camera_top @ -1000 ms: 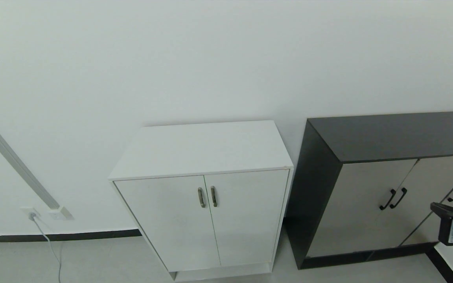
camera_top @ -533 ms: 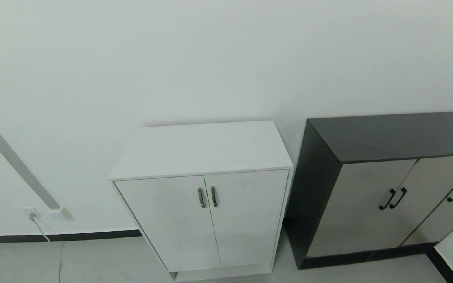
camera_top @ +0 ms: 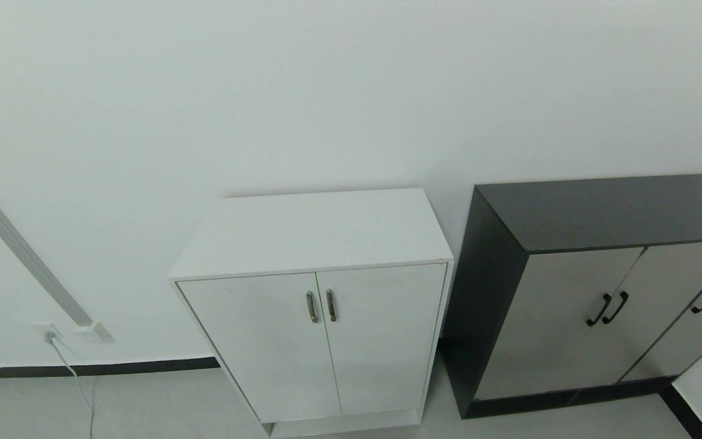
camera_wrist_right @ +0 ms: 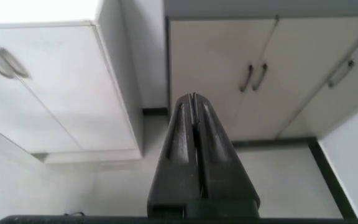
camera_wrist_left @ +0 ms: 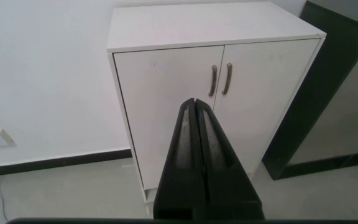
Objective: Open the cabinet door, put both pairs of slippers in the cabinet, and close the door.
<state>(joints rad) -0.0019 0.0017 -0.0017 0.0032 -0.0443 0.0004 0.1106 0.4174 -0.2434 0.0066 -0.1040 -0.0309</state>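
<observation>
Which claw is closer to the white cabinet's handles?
Left. The left claw points toward the white cabinet's handles; the right claw sits off to the side, facing the dark cabinet.

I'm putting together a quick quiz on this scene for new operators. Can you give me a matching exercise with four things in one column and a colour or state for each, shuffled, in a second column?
Things:
1. white cabinet
2. dark cabinet
3. left gripper
4. wall socket

States:
A. closed tight, holding nothing
B. has a cable plugged in
C. black top, grey front
D. white, doors shut

Pairs: 1-D, 2-C, 3-A, 4-B
</observation>
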